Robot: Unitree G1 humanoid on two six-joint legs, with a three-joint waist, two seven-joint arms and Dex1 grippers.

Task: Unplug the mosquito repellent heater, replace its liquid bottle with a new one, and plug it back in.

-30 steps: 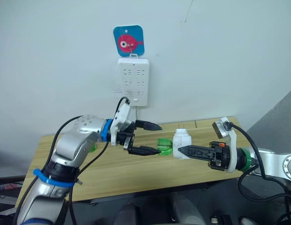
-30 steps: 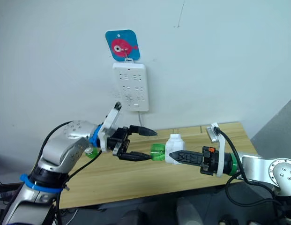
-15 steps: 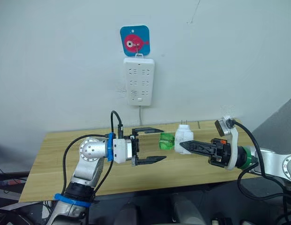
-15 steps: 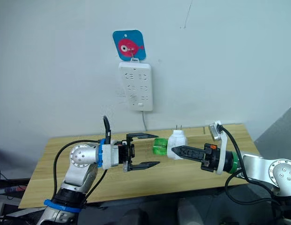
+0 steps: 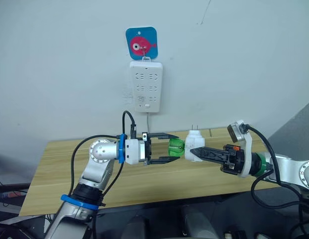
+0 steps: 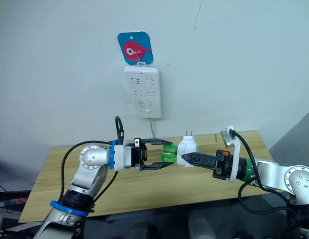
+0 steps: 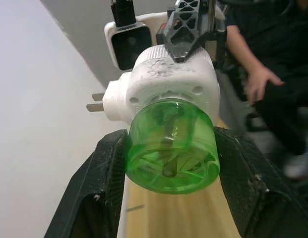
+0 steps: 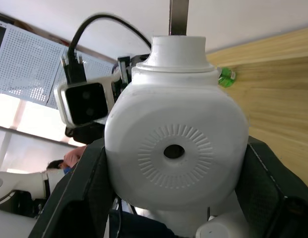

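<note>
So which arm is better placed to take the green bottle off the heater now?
The left. Its claw already brackets the green bottle, fingers on both sides, while the right claw is shut on the mosquito repellent heater and must keep bracing it.

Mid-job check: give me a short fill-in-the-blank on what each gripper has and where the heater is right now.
1. The right gripper holds the white ____ in the air above the table.
2. The left gripper has its fingers on either side of the ____ liquid bottle.
3. The power strip hangs on the ____.

Missing words: mosquito repellent heater; green; wall
</note>
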